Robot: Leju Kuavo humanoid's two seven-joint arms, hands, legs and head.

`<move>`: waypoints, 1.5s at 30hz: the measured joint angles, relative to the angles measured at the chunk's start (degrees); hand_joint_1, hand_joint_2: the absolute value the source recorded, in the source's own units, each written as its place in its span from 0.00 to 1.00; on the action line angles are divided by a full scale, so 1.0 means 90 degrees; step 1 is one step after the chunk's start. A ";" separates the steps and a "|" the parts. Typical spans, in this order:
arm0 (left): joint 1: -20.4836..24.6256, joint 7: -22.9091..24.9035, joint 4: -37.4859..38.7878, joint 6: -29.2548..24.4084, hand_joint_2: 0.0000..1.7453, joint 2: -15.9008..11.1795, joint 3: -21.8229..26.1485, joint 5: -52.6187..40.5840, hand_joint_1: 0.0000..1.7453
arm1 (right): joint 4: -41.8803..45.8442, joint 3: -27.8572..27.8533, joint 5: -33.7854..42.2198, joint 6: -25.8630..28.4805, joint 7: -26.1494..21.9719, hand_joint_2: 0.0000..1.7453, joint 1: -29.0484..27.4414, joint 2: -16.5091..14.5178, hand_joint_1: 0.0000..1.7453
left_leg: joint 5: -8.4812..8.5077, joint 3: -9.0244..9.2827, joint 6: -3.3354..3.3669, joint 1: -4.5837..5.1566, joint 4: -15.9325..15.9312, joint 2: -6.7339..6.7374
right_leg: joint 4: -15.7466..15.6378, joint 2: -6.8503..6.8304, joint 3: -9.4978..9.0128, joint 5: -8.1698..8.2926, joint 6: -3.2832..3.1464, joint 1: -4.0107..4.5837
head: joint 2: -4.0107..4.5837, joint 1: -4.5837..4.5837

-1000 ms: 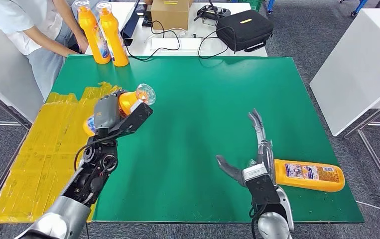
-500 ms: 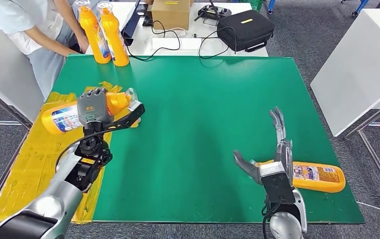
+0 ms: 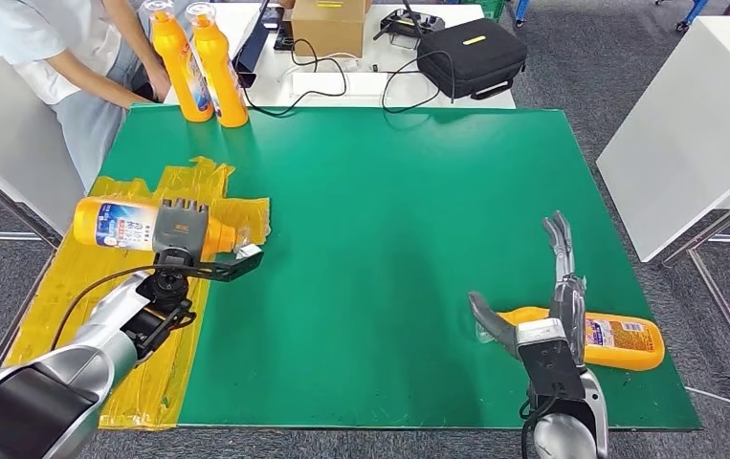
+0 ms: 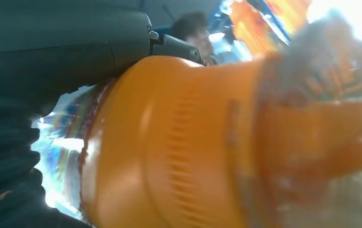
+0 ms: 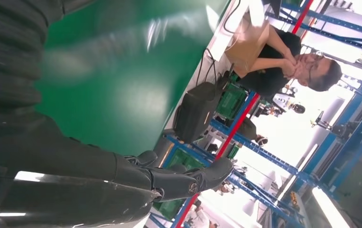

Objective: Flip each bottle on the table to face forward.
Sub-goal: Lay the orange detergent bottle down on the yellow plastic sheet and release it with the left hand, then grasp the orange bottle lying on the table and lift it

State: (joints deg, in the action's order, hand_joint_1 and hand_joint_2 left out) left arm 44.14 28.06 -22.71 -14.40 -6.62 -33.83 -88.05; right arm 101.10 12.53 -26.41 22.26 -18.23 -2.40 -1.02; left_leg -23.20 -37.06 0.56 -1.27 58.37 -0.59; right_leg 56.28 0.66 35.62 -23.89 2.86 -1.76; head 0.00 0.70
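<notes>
Two upright bottles (image 3: pixel 198 62) stand at the table's (image 3: pixel 389 191) far edge; left hand (image 3: pixel 181 229) grips a horizontal bottle (image 3: pixel 141 227); right hand (image 3: pixel 547 320), fingers spread, holds nothing beside the lying bottle (image 3: pixel 609 341).

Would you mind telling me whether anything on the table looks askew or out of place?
Yes. One orange bottle lies on its side near the right hand, while two bottles stand upright at the far edge. The yellow plastic sheet is wrinkled and bunched.
</notes>
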 joint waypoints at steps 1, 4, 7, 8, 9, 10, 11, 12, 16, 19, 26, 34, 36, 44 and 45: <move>-0.0017 -0.0109 0.0054 -0.0050 1.00 0.0017 0.0015 0.0045 0.00 | -0.0001 -0.0023 -0.0009 -0.0005 0.0006 1.00 0.0015 0.0002 0.00 | 0.0000 0.0000 0.0000 0.0000 0.0000 0.0000 | 0.0000 0.0000 0.0000 0.0000 0.0000 0.0000 | 0.0000 0.0001; -0.0092 -0.0365 0.0154 -0.0230 1.00 0.0094 0.0139 0.0159 0.00 | -0.0004 -0.0054 -0.0052 -0.0019 0.0041 1.00 0.0055 0.0017 0.00 | 0.0000 0.0000 0.0000 0.0000 0.0000 0.0000 | 0.0000 0.0000 0.0000 0.0000 0.0000 0.0000 | 0.0000 0.0000; -0.0139 -0.0474 0.0207 -0.0321 1.00 0.0160 0.0261 0.0217 0.00 | -0.0004 -0.0057 -0.0084 -0.0021 0.0063 1.00 0.0074 0.0026 0.00 | 0.0000 0.0000 0.0000 0.0000 0.0000 -0.0001 | 0.0000 -0.0001 -0.0002 0.0000 0.0000 0.0000 | 0.0000 -0.0001; -0.0144 -0.0488 0.0219 -0.0327 1.00 0.0175 0.0290 0.0227 0.00 | -0.0004 -0.0057 -0.0087 -0.0021 0.0066 1.00 0.0078 0.0027 0.00 | 0.0000 0.0001 0.0000 0.0000 0.0000 -0.0001 | 0.0000 0.0000 -0.0002 0.0000 0.0000 0.0000 | 0.0000 -0.0001; -0.0146 -0.0498 0.0231 -0.0331 1.00 0.0185 0.0317 0.0236 0.00 | -0.0004 -0.0058 -0.0089 -0.0021 0.0067 1.00 0.0080 0.0028 0.00 | 0.0000 0.0001 0.0000 0.0000 0.0000 -0.0001 | 0.0000 0.0000 -0.0002 0.0001 0.0000 0.0000 | 0.0000 0.0000; -0.0147 -0.0505 0.0243 -0.0332 1.00 0.0194 0.0340 0.0240 0.00 | -0.0004 -0.0058 -0.0091 -0.0021 0.0069 1.00 0.0082 0.0030 0.00 | 0.0000 0.0002 0.0000 0.0000 0.0000 0.0000 | 0.0000 0.0000 -0.0002 0.0001 0.0000 0.0000 | 0.0000 0.0001; -0.0148 -0.0511 0.0256 -0.0333 1.00 0.0202 0.0359 0.0241 0.00 | -0.0005 -0.0060 -0.0091 -0.0021 0.0070 1.00 0.0083 0.0031 0.00 | 0.0000 0.0002 0.0000 0.0000 0.0000 0.0000 | 0.0000 0.0000 -0.0002 0.0001 0.0000 0.0001 | 0.0000 0.0001; -0.0150 -0.0521 0.0268 -0.0340 1.00 0.0208 0.0376 0.0245 0.00 | -0.0005 -0.0060 -0.0100 -0.0021 0.0074 1.00 0.0085 0.0033 0.00 | 0.0000 0.0002 0.0000 -0.0001 0.0000 0.0000 | 0.0000 0.0000 -0.0002 0.0001 0.0000 0.0001 | 0.0000 0.0001; -0.0175 -0.0738 0.0286 -0.0601 1.00 0.0243 0.0542 0.0499 0.00 | -0.0015 -0.0064 -0.0471 -0.0018 0.0221 1.00 0.0094 0.0066 0.00 | 0.0000 0.0002 0.0000 -0.0001 0.0000 0.0000 | 0.0001 0.0000 -0.0002 0.0000 0.0000 0.0001 | 0.0000 0.0000; -0.0217 -0.1161 0.0281 -0.0979 1.00 0.0311 0.0846 0.0945 0.00 | -0.0021 -0.0064 -0.1240 -0.0160 0.0518 1.00 0.0094 0.0149 0.00 | 0.0000 0.0002 0.0000 0.0000 0.0000 0.0000 | 0.0000 0.0000 -0.0002 0.0000 0.0000 0.0000 | 0.0000 -0.0001; -0.0297 -0.2195 0.0111 -0.1544 1.00 0.0538 0.1781 0.1818 0.00 | -0.0003 -0.0099 -0.3137 -0.1035 0.1053 1.00 0.0061 0.0534 0.00 | 0.0000 0.0001 0.0000 0.0001 0.0001 -0.0002 | -0.0001 -0.0001 -0.0003 0.0001 0.0000 -0.0001 | 0.0000 0.0000; -0.0437 -0.3464 -0.0352 -0.1656 1.00 0.0749 0.2674 0.3100 0.00 | 0.0032 -0.0294 -0.3762 -0.1851 0.0968 1.00 0.0003 0.1047 0.00 | 0.0000 0.0004 0.0000 0.0001 0.0001 -0.0003 | -0.0001 -0.0002 -0.0003 0.0001 0.0001 0.0000 | 0.0000 0.0001; -0.0554 -0.3861 -0.0705 -0.1570 1.00 0.0797 0.2921 0.3628 0.00 | 0.0032 -0.0436 -0.3773 -0.2304 0.0805 1.00 -0.0028 0.1284 0.00 | 0.0000 0.0003 0.0001 0.0002 0.0001 -0.0003 | -0.0002 -0.0002 -0.0004 0.0001 0.0001 -0.0001 | 0.0000 0.0001; -0.1227 -0.4075 -0.2739 -0.1397 1.00 0.0840 0.3201 0.4373 0.00 | -0.0242 -0.1236 -0.3613 -0.3421 0.0352 1.00 -0.0252 0.2210 0.00 | -0.0002 -0.0001 0.0003 0.0007 0.0002 -0.0003 | -0.0003 -0.0002 -0.0004 0.0001 0.0002 -0.0006 | 0.0000 0.0001; -0.1315 -0.4058 -0.2971 -0.1397 1.00 0.0840 0.3200 0.4389 0.00 | -0.0320 -0.1316 -0.3606 -0.3469 0.0342 1.00 -0.0256 0.2295 0.00 | -0.0003 -0.0001 0.0003 0.0007 0.0002 -0.0003 | -0.0003 -0.0002 -0.0004 0.0001 0.0002 -0.0006 | 0.0000 0.0001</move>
State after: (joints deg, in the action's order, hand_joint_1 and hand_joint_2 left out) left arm 32.31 -8.46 -49.45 -26.97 0.94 -5.03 -48.55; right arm 98.23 0.69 -58.86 -8.96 -15.15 -4.71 19.64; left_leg -23.23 -37.07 0.59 -1.21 58.38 -0.61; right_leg 56.25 0.65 35.59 -23.88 2.87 -1.81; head 0.00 0.71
